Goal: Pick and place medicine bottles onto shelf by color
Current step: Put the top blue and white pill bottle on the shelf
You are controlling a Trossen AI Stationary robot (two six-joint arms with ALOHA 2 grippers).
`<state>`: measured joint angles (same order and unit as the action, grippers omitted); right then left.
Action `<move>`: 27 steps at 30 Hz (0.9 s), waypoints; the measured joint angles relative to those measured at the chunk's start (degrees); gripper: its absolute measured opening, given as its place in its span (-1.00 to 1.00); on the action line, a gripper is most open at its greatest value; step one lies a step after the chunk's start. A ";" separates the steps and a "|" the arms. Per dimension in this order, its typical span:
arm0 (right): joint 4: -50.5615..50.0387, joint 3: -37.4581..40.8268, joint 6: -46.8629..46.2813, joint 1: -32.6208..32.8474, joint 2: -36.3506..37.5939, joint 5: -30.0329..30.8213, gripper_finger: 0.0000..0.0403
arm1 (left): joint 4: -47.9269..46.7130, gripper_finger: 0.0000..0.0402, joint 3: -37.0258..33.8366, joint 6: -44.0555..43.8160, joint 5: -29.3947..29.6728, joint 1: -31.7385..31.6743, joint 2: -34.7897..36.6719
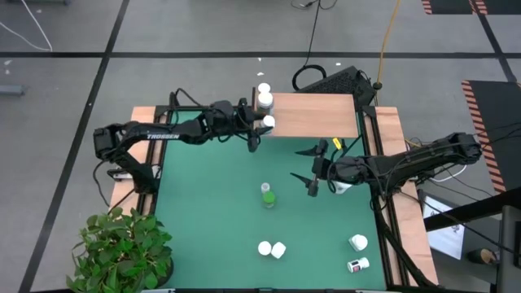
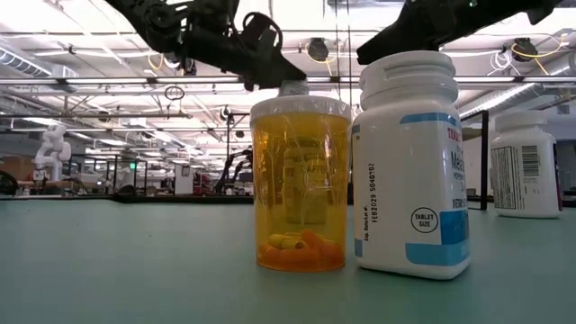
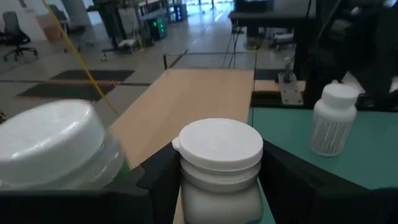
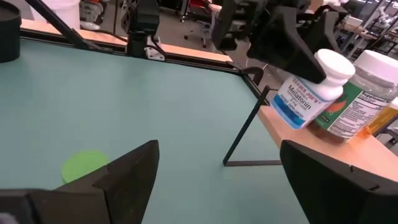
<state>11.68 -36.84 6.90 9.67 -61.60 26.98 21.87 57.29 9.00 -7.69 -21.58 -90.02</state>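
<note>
Your left gripper [image 1: 262, 124] held a white-capped bottle [image 3: 219, 165] at the shelf [image 1: 317, 114] edge, while your right gripper [image 1: 316, 171], jaws wide and empty, hovered near the green bottle [image 1: 267, 195], probably light, rigid, slick plastic, best gripped mid-body.

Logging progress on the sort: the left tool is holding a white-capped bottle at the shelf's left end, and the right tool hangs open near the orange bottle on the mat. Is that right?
Not quite. The bottle near the open right tool is green, not orange: the green bottle stands on the mat in the high view. The rest holds: the left tool grips a white-capped bottle at the shelf's left end.
</note>
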 joint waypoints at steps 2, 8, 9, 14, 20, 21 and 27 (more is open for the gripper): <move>0.02 0.00 0.00 0.00 0.00 0.00 0.62 | 0.77 -0.03 0.02 0.58 -0.28 -0.33 -0.50; 0.01 0.00 0.00 0.00 0.00 0.00 0.62 | 0.86 -0.03 0.06 1.79 -0.37 -0.97 -2.28; 0.00 0.00 0.00 0.00 0.00 0.00 0.62 | 0.22 -0.03 0.00 1.41 -0.26 -1.10 -2.36; 0.00 0.00 -0.01 -0.02 0.00 0.00 0.62 | 0.69 -0.03 0.11 1.94 -0.08 -1.27 -3.14; -0.02 0.00 -0.13 -0.02 0.00 0.00 0.62 | 0.06 -0.03 0.10 2.59 0.01 -1.38 -3.04; -0.04 0.00 -0.15 -0.02 0.00 0.00 0.62 | 0.07 -0.03 0.10 2.57 0.08 -1.38 -3.04; 0.02 0.00 -0.13 -0.17 0.00 -0.02 0.62 | -1.03 -0.02 0.10 3.83 0.13 -2.07 -2.96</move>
<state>11.70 -36.84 6.76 9.50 -61.60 26.96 20.84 57.39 12.83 -7.55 -23.65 -92.98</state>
